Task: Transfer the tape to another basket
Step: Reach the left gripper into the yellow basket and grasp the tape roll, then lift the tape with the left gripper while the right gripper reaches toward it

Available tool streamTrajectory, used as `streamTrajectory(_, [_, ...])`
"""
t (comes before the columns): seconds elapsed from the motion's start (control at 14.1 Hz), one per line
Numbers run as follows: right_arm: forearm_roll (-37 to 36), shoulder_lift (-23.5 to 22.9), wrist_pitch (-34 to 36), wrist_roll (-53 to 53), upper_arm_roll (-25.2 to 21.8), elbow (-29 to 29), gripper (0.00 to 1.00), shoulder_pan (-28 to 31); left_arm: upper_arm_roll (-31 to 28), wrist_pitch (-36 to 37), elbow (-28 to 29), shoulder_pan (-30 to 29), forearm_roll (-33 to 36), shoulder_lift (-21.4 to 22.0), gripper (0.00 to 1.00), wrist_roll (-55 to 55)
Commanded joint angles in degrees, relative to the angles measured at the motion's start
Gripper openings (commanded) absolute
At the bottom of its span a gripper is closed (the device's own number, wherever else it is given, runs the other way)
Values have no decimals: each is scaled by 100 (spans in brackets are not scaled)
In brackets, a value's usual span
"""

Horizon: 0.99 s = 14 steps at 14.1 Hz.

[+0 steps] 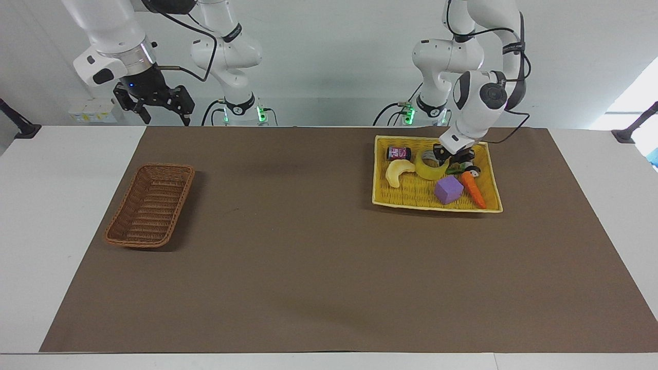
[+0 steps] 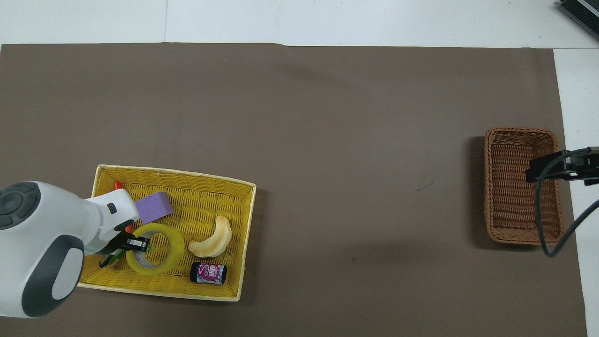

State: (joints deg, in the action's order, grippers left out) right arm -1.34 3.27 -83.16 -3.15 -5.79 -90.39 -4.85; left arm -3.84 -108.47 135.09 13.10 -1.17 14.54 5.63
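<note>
The yellow tape (image 1: 425, 168) is tilted and lifted a little above the yellow tray (image 1: 437, 208), at the side nearest the robots. My left gripper (image 1: 443, 154) is shut on the roll's wall, one finger inside the core. In the overhead view the tape (image 2: 175, 243) shows beside the left gripper (image 2: 127, 248). The brown wicker basket (image 1: 150, 205) sits at the right arm's end of the table, with nothing in it. My right gripper (image 1: 154, 110) waits open, raised; in the overhead view the right gripper (image 2: 545, 168) is over the basket (image 2: 522, 185).
In the tray (image 2: 164, 292) lie a pale banana toy (image 1: 398, 172), a purple block (image 1: 448, 190), an orange carrot (image 1: 474, 190) and a small dark can (image 1: 399, 153). A brown mat (image 1: 308, 246) covers the table between tray and basket.
</note>
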Motion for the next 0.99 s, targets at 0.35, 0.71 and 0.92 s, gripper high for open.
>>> streamTrajectory(0.35, [307, 138, 10, 122, 17, -172, 100, 81, -90, 1555, -2001, -87, -32, -82, 0, -132])
streamTrajectory(0.71, [2249, 138, -499, 60, 131, -215, 100, -120, -3, 1794, -2443, -53, -155, -74, 0, -543])
streamTrajectory(0.92, [2954, 138, -509, 34, 201, -373, 100, -409, 59, 1715, -2417, 359, -751, -65, 0, -1307])
